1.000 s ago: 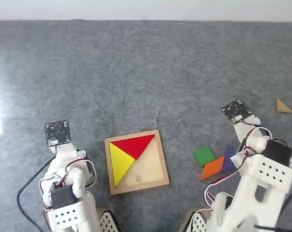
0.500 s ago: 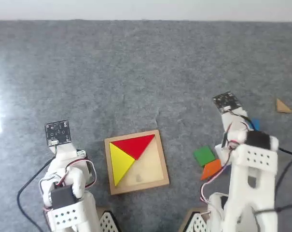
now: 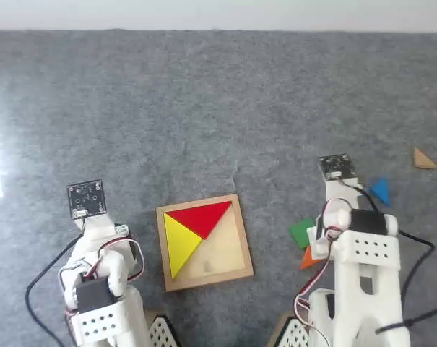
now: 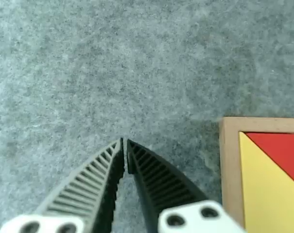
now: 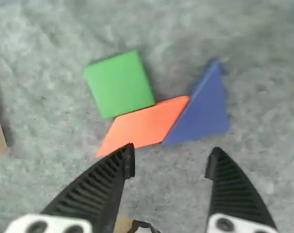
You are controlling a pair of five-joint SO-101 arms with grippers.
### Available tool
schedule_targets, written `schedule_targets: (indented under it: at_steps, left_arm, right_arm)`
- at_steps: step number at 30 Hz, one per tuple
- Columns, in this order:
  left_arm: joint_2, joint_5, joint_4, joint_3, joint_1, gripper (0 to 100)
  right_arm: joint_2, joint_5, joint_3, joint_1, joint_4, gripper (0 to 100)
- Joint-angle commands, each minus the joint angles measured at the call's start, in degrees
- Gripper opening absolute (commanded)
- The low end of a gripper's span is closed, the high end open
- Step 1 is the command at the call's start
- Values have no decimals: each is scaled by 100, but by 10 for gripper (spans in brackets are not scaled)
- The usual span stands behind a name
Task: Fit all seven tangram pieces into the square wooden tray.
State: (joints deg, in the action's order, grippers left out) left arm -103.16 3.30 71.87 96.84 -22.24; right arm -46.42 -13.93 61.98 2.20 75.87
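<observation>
Spread wide & empty at R gripper (image 5: 171, 158). Just ahead of tips: orange parallelogram (image 5: 146, 124), long axis lying roughly across the gap, a bit skewed. Prob needs wrist turn to pinch the short way. Touching green square (image 5: 118, 83) farther ahead & dark blue triangle (image 5: 203, 109) alongside. L gripper (image 4: 124, 143) closed on nothing, just beside wooden tray (image 4: 229, 165), well apart from loose pcs. Best reached w/ R arm.

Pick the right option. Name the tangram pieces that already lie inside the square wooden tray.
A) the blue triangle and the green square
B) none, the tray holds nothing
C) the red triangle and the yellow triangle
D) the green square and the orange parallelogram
C: the red triangle and the yellow triangle lie inside the tray, while the green square and the orange parallelogram lie on the grey mat outside it.
</observation>
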Motion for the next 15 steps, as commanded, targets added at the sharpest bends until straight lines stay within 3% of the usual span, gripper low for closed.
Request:
schedule_targets:
  at_steps: [1, 5, 10, 15]
  left_arm:
    - [-97, -26, 44, -40, -18, 13]
    - [-97, -26, 44, -40, -18, 13]
    - [-97, -26, 44, -40, -18, 13]
    - [-97, -26, 44, -40, -18, 13]
  right_arm:
    - [-163, 703, -105, -242, -171, 340]
    - [-154, 1442, -123, -242, -505, 388]
    - [-154, 2295, 70, -207, -1279, 315]
    - [-4, 2418, 97, 303, -1437, 290]
